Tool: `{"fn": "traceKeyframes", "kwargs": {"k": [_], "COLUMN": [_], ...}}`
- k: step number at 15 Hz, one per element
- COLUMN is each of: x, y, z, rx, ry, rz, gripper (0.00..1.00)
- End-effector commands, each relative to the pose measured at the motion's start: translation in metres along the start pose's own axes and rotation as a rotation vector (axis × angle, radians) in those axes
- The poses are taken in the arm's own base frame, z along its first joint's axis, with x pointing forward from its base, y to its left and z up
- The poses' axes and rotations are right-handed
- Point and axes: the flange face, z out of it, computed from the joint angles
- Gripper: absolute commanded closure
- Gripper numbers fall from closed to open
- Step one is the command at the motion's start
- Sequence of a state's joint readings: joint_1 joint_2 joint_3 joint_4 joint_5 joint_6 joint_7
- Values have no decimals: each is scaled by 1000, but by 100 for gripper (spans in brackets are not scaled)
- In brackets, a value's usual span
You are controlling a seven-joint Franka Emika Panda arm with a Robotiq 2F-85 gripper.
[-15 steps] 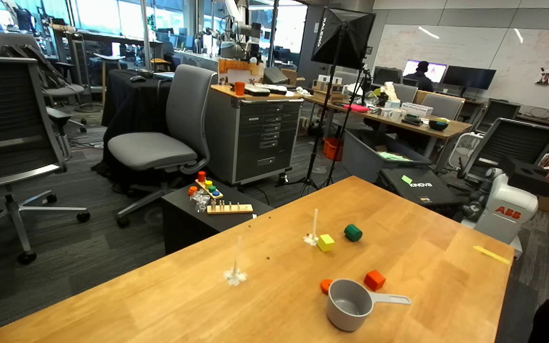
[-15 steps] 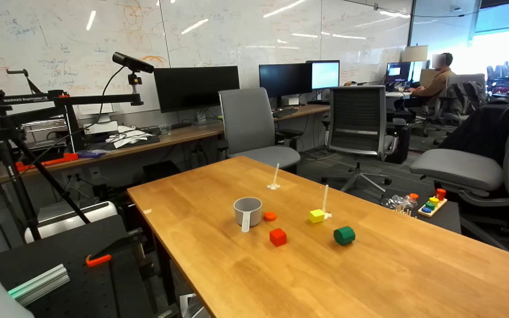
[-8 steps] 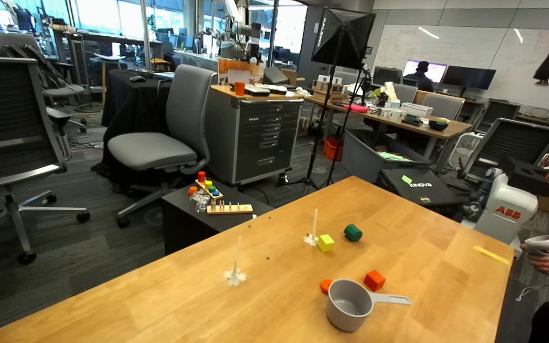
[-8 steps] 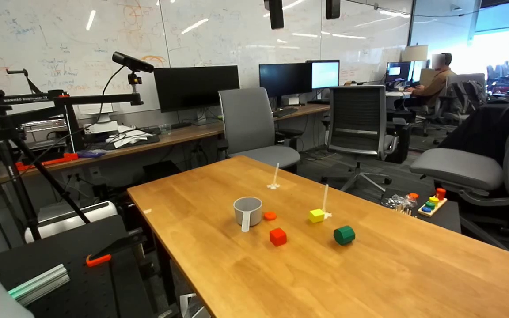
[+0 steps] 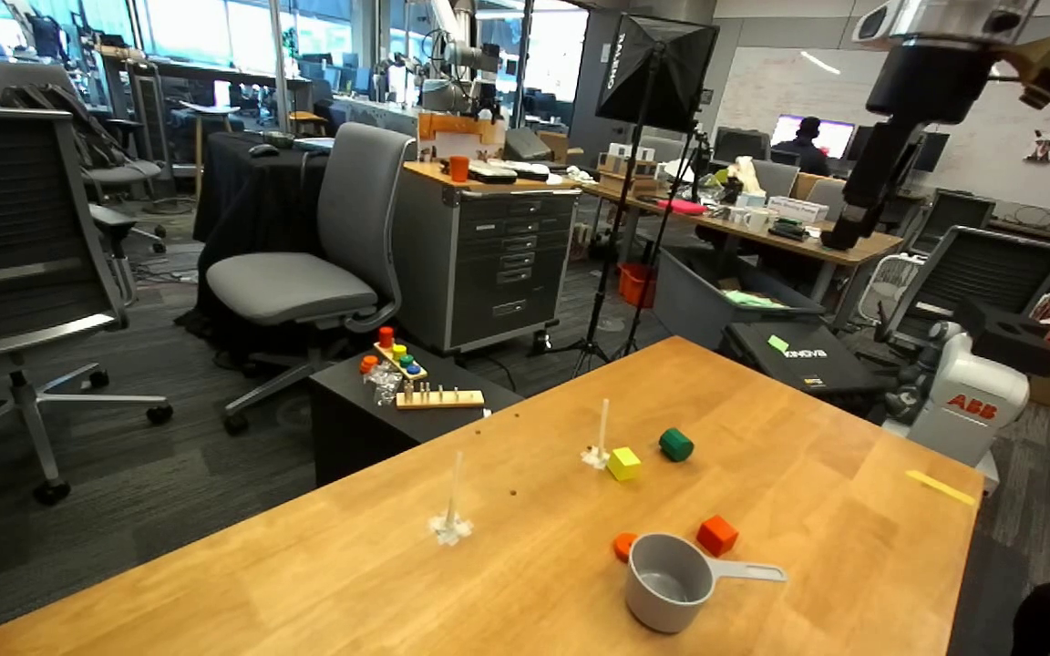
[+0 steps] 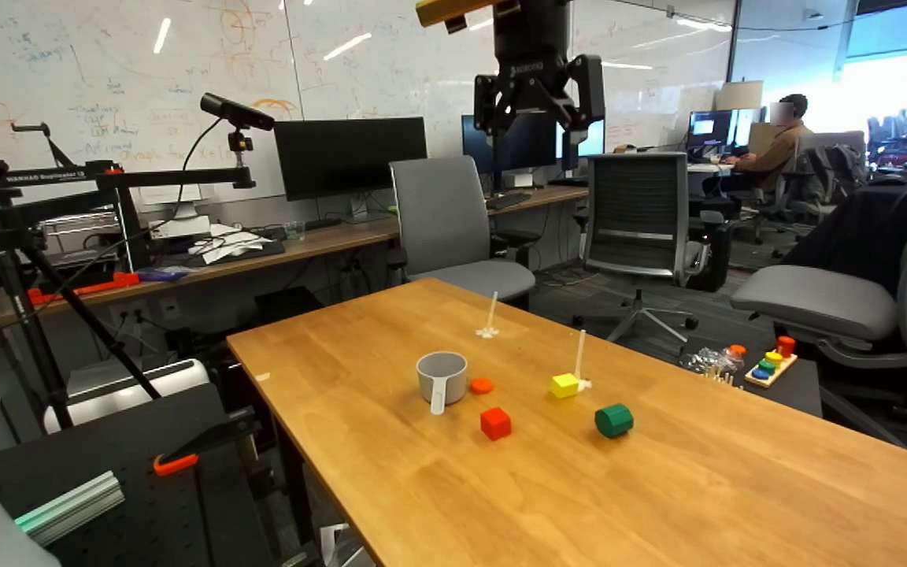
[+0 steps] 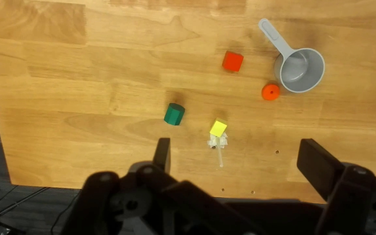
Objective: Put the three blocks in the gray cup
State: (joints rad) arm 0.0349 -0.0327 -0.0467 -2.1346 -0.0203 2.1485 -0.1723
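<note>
The red-orange cube (image 5: 717,536) (image 6: 495,423) (image 7: 232,61), the yellow cube (image 5: 623,464) (image 6: 564,385) (image 7: 218,127) and the green many-sided block (image 5: 675,445) (image 6: 614,420) (image 7: 174,114) lie apart on the wooden table. The gray cup (image 5: 645,592) (image 6: 427,386) (image 7: 314,67) stands upright with a straight handle, and no block shows inside it. The red-orange cube is closest to it. The yellow cube is right by a thin peg's taped base. My gripper (image 5: 844,239) (image 6: 534,156) (image 7: 235,147) is open and empty, high above the table.
A flat orange disc (image 5: 622,547) (image 6: 482,385) (image 7: 270,92) lies right by the cup. Two thin upright pegs, a nearer one (image 5: 604,428) (image 6: 579,358) (image 7: 220,156) and another (image 5: 454,487) (image 6: 491,313), are taped to the table (image 5: 324,547). A low black stand (image 5: 370,446) with toys is beside it.
My gripper has come into both exterior views, from the right in one and from the top in the other, and moved over the table. A hand with a controller showed at the edge half a second ago. Blocks and cup have not moved.
</note>
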Motion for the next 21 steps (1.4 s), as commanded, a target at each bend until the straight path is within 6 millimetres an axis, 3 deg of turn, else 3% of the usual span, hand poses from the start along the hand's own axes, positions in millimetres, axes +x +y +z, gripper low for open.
{"fn": "traceKeyframes", "kwargs": {"k": [1, 4, 5, 6, 14, 18, 21], "x": [4, 7, 11, 18, 108, 137, 145], "y": [0, 3, 7, 10, -3, -24, -47], "z": [2, -2, 4, 11, 99, 140, 163], "rx": [0, -2, 7, -16, -67, -95, -79], "ry": [-3, 5, -7, 21, -23, -69, -122], "rz": [3, 9, 55, 65, 151, 167, 175], "gripper": [0, 0, 6, 4, 0, 0, 0]}}
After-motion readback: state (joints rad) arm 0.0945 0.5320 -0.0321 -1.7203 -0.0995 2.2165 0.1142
